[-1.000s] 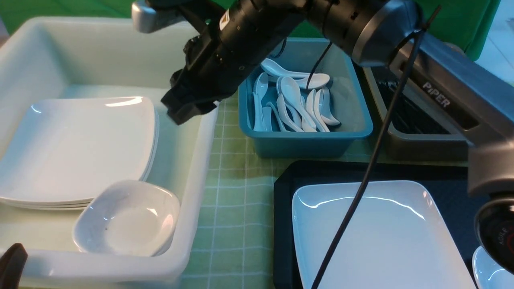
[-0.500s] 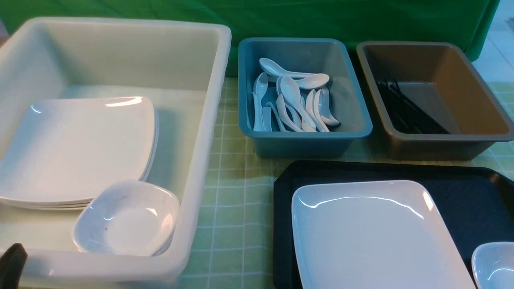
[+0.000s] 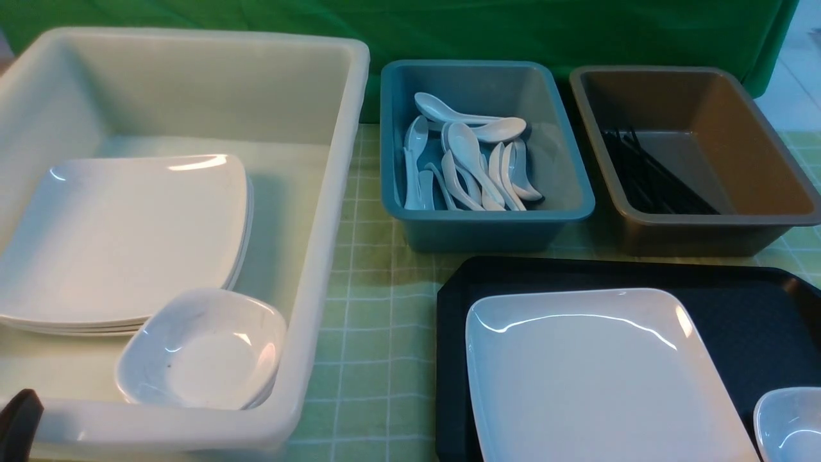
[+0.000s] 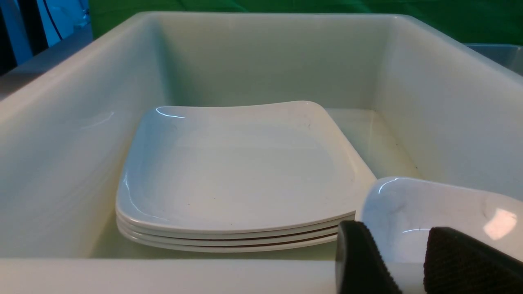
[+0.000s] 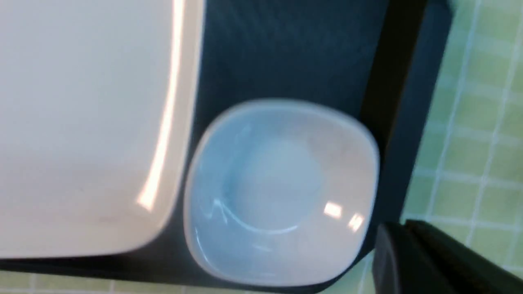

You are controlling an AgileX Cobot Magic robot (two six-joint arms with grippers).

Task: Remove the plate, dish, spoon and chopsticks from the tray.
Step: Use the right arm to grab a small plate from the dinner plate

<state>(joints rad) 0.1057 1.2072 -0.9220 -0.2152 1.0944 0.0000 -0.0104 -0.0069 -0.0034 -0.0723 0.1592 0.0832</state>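
Note:
The black tray [image 3: 725,289] lies at the front right and carries the large white plate [image 3: 596,378] and a small white dish [image 3: 792,427] at its right corner. No spoon or chopsticks show on the tray. In the right wrist view my right gripper [image 5: 402,228] is shut and empty. It hangs over the tray's rim [image 5: 392,102] beside the dish [image 5: 282,192] and the plate [image 5: 81,122]. My left gripper [image 4: 394,237] is open with nothing between its fingers, at the near wall of the white tub [image 4: 163,275]. One dark fingertip [image 3: 16,423] shows in the front view.
The big white tub [image 3: 321,256] at the left holds a stack of plates [image 3: 122,237] and small dishes [image 3: 205,350]. A blue tub [image 3: 564,212] holds several white spoons [image 3: 468,167]. A brown tub [image 3: 705,231] holds black chopsticks [image 3: 648,176]. A green checked cloth [image 3: 378,321] covers the table.
My right arm, stretched across the front view over the tubs a second ago, has pulled back out of that view, uncovering the dish on the tray. The left gripper has not moved.

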